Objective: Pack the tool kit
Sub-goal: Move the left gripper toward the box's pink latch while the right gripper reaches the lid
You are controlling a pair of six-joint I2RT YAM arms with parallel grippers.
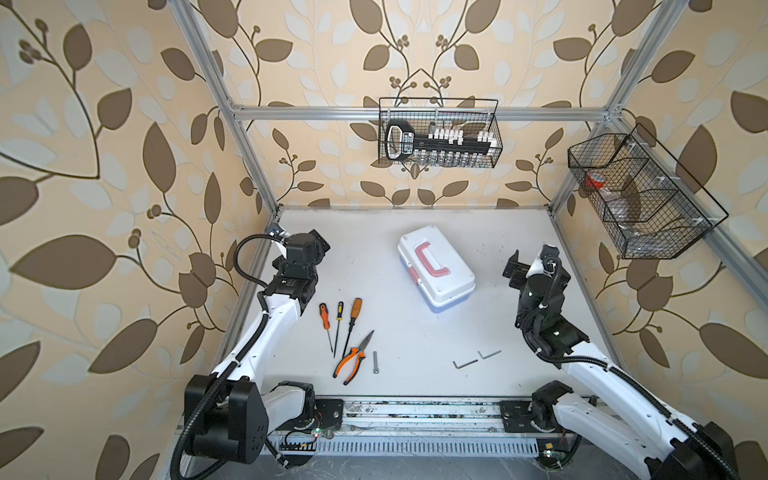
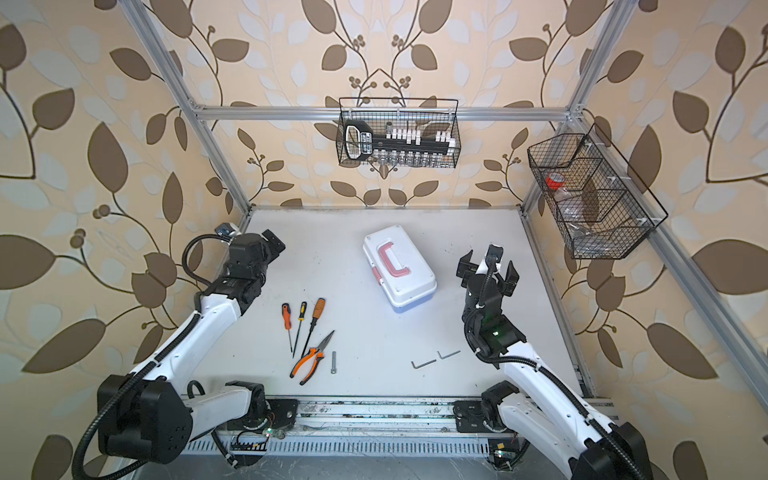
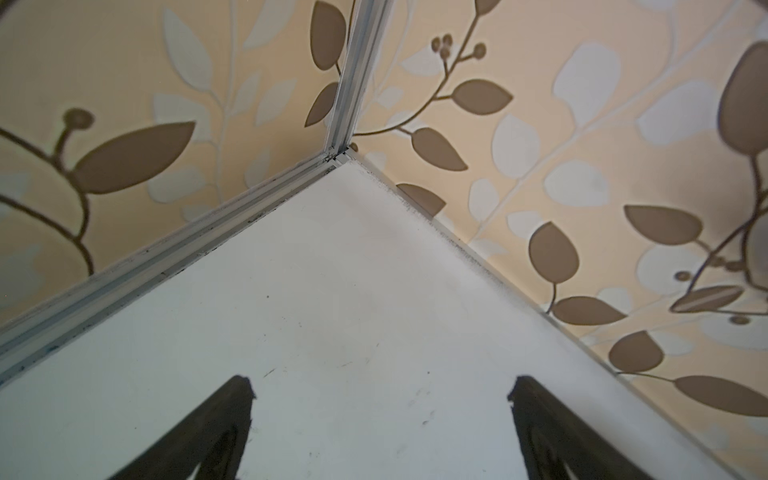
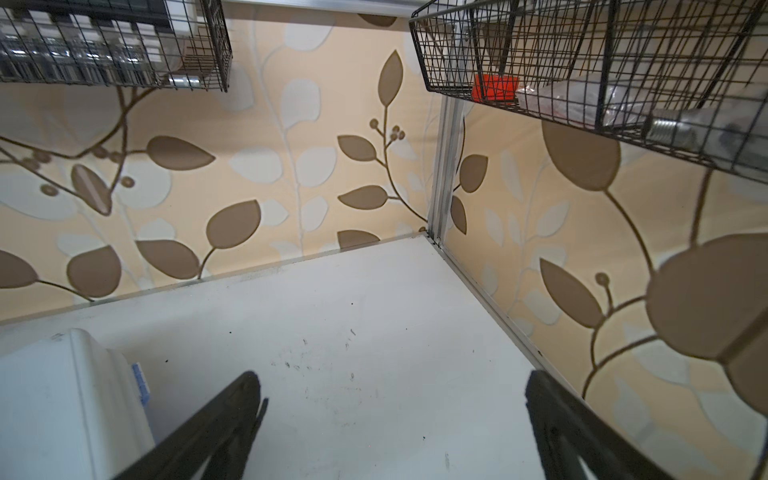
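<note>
Locate the tool kit point(image 1: 436, 272), lid shut, lying askew near the middle of the tabletop point(image 1: 415, 332), with left fingers point(image 3: 216, 428) and right fingers point(image 4: 224, 419) both spread wide and empty. Expect sliding or tipping of the light box if prying the latch without bracing the base. Expect failed pinches on the flat-lying hex keys point(image 1: 466, 364) and bolt point(image 1: 375, 362), and rolling of the screwdrivers point(image 1: 340, 311).
</note>
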